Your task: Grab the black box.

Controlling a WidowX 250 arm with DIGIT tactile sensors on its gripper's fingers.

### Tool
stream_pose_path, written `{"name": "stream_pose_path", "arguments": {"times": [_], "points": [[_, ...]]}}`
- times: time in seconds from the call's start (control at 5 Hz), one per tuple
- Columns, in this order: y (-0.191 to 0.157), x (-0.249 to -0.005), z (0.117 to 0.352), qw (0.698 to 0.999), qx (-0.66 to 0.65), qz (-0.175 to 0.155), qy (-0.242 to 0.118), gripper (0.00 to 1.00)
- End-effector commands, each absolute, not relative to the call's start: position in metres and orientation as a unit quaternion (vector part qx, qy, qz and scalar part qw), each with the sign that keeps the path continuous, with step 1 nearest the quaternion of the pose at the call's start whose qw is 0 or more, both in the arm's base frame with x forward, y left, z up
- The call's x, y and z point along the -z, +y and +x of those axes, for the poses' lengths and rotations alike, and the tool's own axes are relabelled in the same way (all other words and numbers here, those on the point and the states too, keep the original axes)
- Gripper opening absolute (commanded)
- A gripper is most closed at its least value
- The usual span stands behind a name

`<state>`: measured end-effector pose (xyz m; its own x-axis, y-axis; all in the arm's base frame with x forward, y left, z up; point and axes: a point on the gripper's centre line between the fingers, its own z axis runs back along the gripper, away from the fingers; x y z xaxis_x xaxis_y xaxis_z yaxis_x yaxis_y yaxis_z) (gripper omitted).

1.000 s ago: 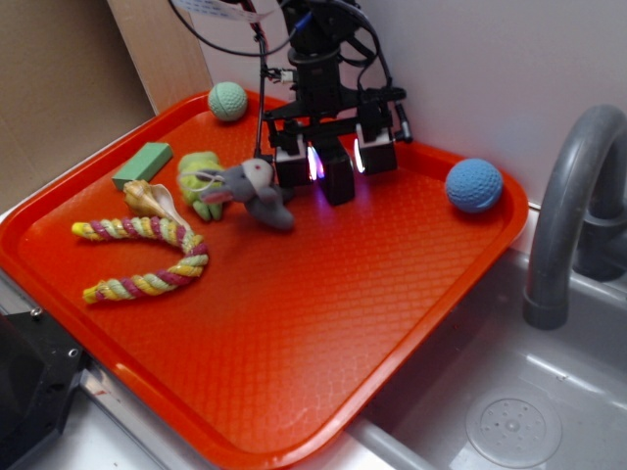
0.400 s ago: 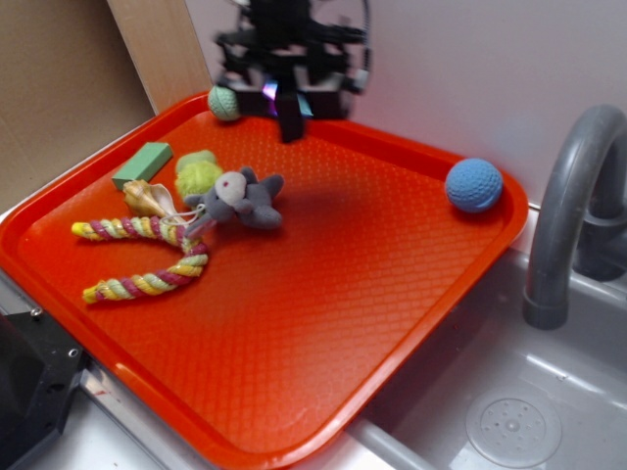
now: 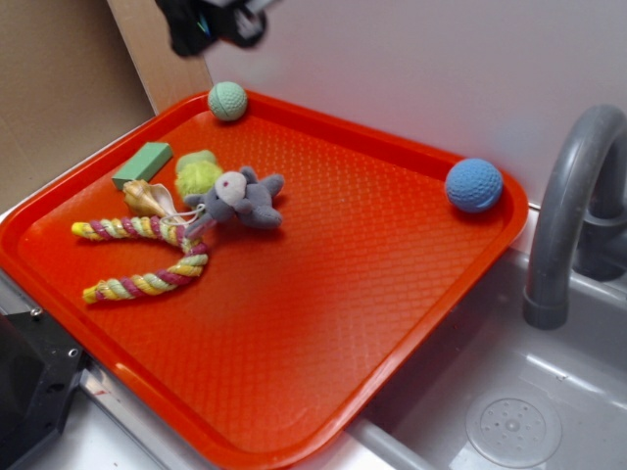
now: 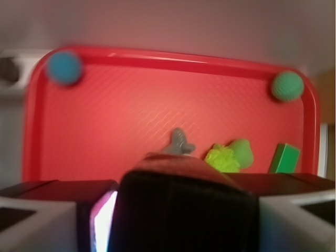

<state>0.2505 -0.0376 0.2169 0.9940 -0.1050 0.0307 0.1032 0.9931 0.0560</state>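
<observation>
Orange plastic tray (image 3: 323, 323) carries a grey plush mouse (image 3: 240, 199) and a blue dimpled ball (image 3: 474, 185); the black gripper (image 3: 211, 22) hangs above its far-left corner. Wrist view: the matte black rectangular box (image 4: 184, 210) sits clamped between the pale fingers (image 4: 37, 223), high above the tray (image 4: 105, 131).

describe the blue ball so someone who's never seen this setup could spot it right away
Start at the orange tray that lies beside the sink's grey faucet. Follow it to the corner nearest that faucet, where the blue ball sits alone by the rim. It is dimpled, plain blue and larger than the pale green ball in the far corner, with none of the toys near it.
</observation>
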Motion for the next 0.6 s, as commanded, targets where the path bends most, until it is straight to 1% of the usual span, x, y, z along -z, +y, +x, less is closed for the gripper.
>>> {"name": "stream_pose_path", "arguments": {"times": [0.0, 0.2, 0.4], "points": [[-0.0285, -0.2427, 0.2464, 0.996, 0.078, -0.012, -0.044, 0.0], [-0.0242, -0.244, 0.2376, 0.997, 0.058, -0.028, -0.053, 0.0], [-0.024, -0.2406, 0.2366, 0.997, 0.053, -0.016, -0.054, 0.0]]}}
